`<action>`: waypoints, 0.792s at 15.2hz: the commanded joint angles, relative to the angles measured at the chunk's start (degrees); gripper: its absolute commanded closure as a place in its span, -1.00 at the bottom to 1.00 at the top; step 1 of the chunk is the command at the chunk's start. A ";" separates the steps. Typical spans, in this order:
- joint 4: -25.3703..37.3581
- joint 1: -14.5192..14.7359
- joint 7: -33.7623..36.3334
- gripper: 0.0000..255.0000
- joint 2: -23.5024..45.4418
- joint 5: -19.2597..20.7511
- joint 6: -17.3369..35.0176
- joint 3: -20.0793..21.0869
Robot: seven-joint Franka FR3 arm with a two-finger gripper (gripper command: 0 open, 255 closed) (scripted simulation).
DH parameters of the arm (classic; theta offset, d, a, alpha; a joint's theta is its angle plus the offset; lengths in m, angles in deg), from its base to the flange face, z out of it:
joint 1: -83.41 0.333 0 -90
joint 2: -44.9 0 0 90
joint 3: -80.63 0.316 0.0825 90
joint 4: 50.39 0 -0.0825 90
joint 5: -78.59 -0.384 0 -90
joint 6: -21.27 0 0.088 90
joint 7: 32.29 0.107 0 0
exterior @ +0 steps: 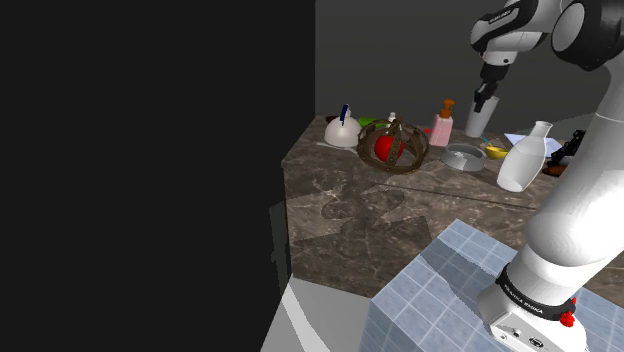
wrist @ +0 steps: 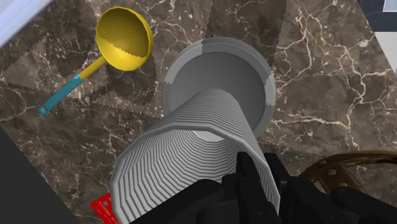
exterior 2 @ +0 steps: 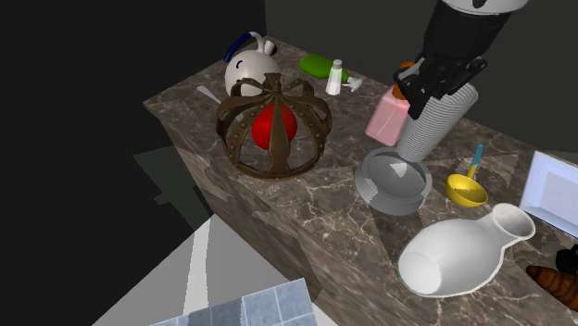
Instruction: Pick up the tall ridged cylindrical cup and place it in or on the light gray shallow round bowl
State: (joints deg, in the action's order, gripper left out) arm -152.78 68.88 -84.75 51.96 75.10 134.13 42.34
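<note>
You're looking at a cup (wrist: 184, 153) matt grey and finely ribbed all round; the bowl (wrist: 219, 79) smooth, plain grey; the counter (wrist: 318, 108) dark marble, white-veined; the scoop (wrist: 124, 38) glossy yellow.

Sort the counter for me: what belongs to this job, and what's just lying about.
Job:
ridged cup, held in the gripper
grey bowl

Lying about:
yellow ladle
white vase
pink bottle
crown-shaped basket with a red ball inside
white kettle
green object
small shaker
</note>
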 commanded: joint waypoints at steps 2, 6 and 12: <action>-1.66 -0.04 -0.19 1.00 0.55 -0.42 2.13 0.08; -3.97 -0.15 -0.57 1.00 1.32 -1.04 5.04 0.19; -7.01 -0.43 -1.37 1.00 2.89 -2.32 9.30 0.45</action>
State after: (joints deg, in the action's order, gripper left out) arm -159.46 68.59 -85.83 54.35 73.18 142.67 42.74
